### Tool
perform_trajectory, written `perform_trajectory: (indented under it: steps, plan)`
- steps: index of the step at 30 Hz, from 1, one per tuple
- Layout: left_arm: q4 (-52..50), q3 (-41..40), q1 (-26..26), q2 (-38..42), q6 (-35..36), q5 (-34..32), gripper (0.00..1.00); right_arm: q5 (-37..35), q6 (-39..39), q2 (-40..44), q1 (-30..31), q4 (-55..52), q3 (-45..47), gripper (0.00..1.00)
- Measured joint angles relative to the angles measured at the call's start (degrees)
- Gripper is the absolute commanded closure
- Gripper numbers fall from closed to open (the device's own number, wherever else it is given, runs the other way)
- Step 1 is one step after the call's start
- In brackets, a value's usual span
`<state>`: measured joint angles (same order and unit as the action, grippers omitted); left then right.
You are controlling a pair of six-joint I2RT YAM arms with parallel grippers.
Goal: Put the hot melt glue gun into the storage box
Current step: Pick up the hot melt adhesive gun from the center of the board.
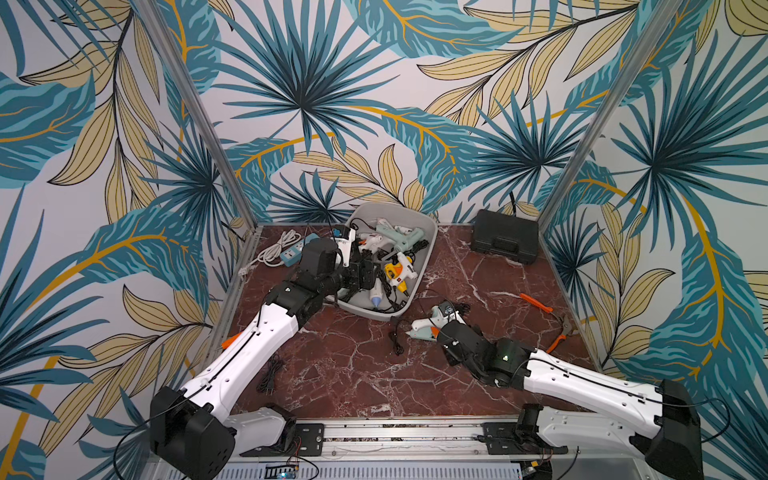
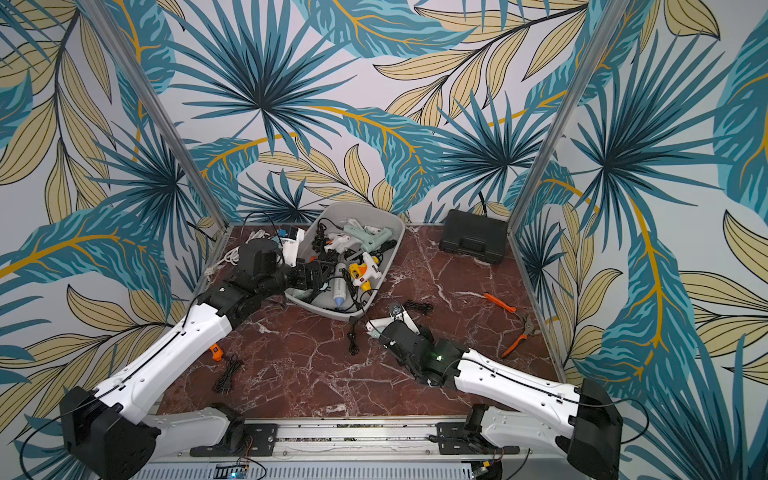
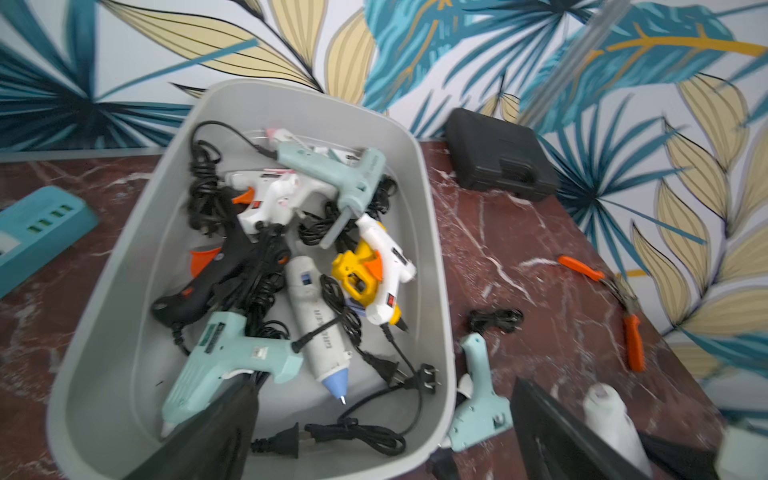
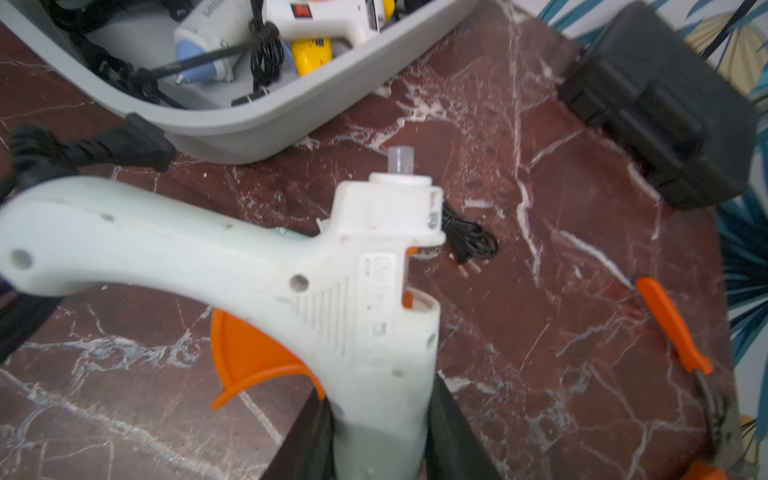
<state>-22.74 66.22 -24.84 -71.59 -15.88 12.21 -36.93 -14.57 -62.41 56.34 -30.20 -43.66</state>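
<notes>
My right gripper (image 4: 380, 395) pinches the white, orange-triggered plastic glue gun (image 4: 353, 286); its black cord (image 4: 104, 147) may snag the near rim of the light-grey plastic tub (image 4: 249, 131). My left gripper (image 3: 382, 386) gapes.

Robot test booth, leaf-print walls (image 1: 374, 83), marble tabletop (image 1: 353, 374)

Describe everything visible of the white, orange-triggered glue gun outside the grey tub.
The white plastic hot melt glue gun has an orange trigger, a ribbed, scuffed body and a clear glue stick at its rear. The right gripper is shut on its front end. It is held sideways beside the light-grey storage box, well above the marble table.
</notes>
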Motion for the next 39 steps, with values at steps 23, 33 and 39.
perform_trajectory:
  steps: [23, 33, 39]
  plan:
    - [-16.3, 9.9, -0.7, -12.3, 17.6, 40.2, 0.32, 12.5, 31.6, -5.0, -5.6, 24.8, -8.6, 1.0]
    - [-19.6, 9.9, -1.2, -12.7, 19.8, 40.5, 0.77, 14.3, 33.1, -5.2, -6.4, 25.7, -9.3, 1.0]
    - [-19.3, 10.0, -1.1, -12.7, 17.8, 39.5, 1.0, 14.0, 33.4, -5.2, -6.5, 25.8, -9.4, 0.96]
